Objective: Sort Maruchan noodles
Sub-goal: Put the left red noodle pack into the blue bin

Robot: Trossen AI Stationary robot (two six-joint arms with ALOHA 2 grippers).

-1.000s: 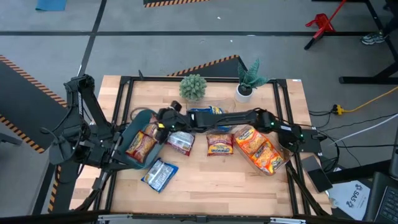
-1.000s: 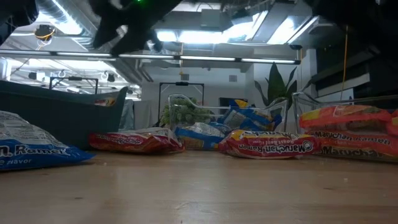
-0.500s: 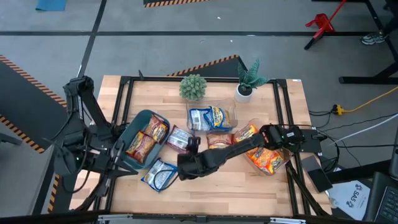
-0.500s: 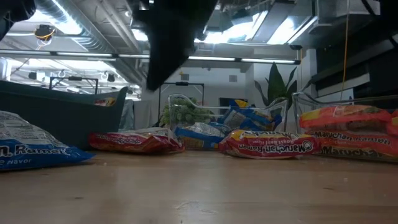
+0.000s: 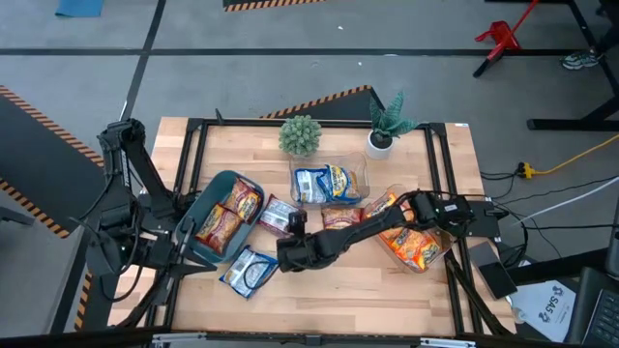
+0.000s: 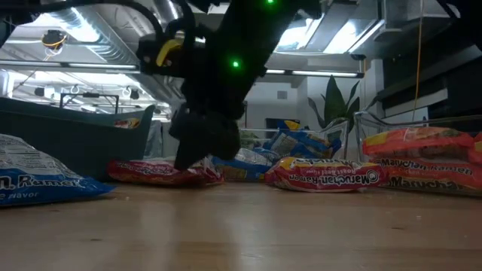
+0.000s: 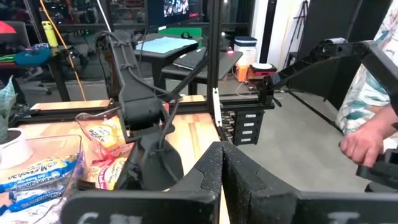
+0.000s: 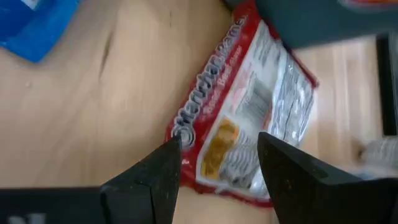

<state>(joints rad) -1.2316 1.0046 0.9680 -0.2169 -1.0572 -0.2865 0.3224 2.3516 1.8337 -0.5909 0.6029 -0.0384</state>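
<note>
Right wrist view shows a red packet [image 8: 245, 118] lying flat on the counter [image 8: 81, 118], directly ahead of the right hand [image 8: 219, 163] and a little below it. Both fingers [image 8: 152, 174] stand apart with the packet's near short edge showing in the gap between them, and nothing is gripped yet. Beyond the packet sits the dark bin [image 8: 323, 22]; off to one side lies a blue packet [image 8: 37, 25].

My guess is the packet is light, its wrapper thin, crinkly and slick, with a brittle noodle block inside that a hard squeeze could crack. Lying flat, it gives little to bite on. The likeliest hold is across a narrow edge or the crimped seam, with the fingers coming down almost to the wood.

From the high view, the right hand [image 5: 290, 253] hovers mid-counter near the bin [image 5: 208, 198], which already holds red packets. Farther out on its arm's side, a tub [image 5: 329, 182] holds blue ones and another tub [image 5: 411, 237] orange ones.

At the counter's edge, the left hand [image 7: 221, 180] waits beside the bin, fingers pressed together and empty.
</note>
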